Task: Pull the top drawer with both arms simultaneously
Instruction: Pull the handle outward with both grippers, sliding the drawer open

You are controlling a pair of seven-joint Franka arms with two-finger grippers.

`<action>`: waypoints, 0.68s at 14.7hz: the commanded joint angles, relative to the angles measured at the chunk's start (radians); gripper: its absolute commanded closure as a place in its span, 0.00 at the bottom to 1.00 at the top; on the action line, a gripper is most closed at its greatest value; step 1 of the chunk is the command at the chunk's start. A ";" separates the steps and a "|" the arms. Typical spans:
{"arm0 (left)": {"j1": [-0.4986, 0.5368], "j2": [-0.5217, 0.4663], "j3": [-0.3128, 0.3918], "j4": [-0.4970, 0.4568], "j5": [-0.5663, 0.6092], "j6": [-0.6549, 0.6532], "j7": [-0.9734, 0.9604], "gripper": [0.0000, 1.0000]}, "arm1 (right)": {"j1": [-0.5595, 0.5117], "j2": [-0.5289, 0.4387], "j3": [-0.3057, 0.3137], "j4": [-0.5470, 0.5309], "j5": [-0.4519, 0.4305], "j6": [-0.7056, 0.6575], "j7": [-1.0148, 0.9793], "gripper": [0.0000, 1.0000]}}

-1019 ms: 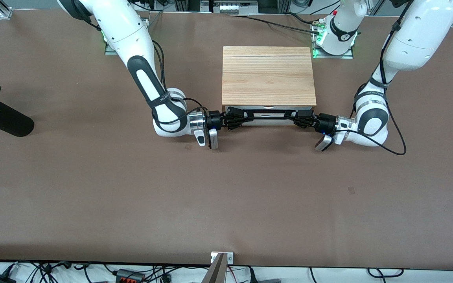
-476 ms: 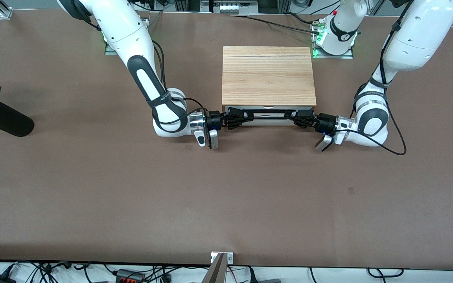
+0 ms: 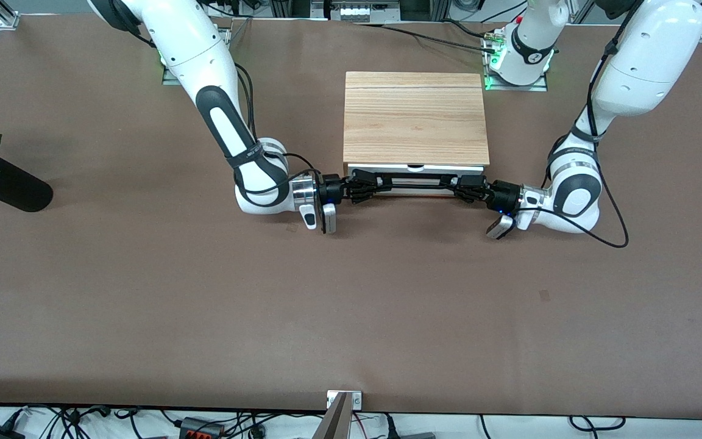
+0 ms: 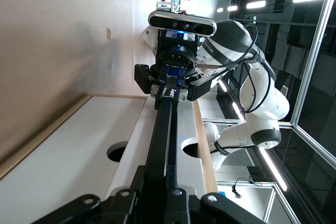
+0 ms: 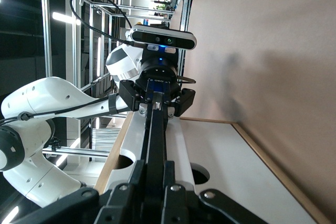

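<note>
A brown table (image 3: 144, 292) is seen carrying a low cabinet with a light striped-wood top (image 3: 415, 116), set between the two arm bases at the edge farthest from the front camera. Both white arms are bent low over the table, one at each end of the cabinet's front.

The top drawer (image 3: 415, 169) is found just under the wooden top; a narrow strip of its white front panel, with a small notch at the upper edge, is shown protruding slightly from the cabinet. Its long black bar handle (image 3: 417, 180) is stretched across the front.

The right gripper (image 3: 368, 185) is clamped on the handle at the end toward the right arm's base, and the left gripper (image 3: 464, 186) is clamped on the other end. In each wrist view the bar (image 4: 164, 135) is seen running straight from one set of closed fingers to the other.

A black vase (image 3: 7, 183) with a red flower and green leaves is laid at the right arm's end of the table, well apart from the cabinet. Cables and power strips are visible along the table edge nearest the front camera.
</note>
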 commanded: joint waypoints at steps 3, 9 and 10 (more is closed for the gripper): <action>0.004 0.072 -0.005 0.145 -0.036 -0.010 -0.104 0.95 | -0.024 -0.007 0.008 0.020 -0.017 -0.020 0.014 0.91; 0.011 0.107 -0.002 0.237 -0.033 -0.005 -0.162 0.95 | -0.025 0.054 0.008 0.123 -0.015 0.042 0.060 0.91; 0.011 0.128 -0.002 0.260 -0.033 -0.002 -0.162 0.95 | -0.030 0.059 0.008 0.134 -0.015 0.044 0.064 0.91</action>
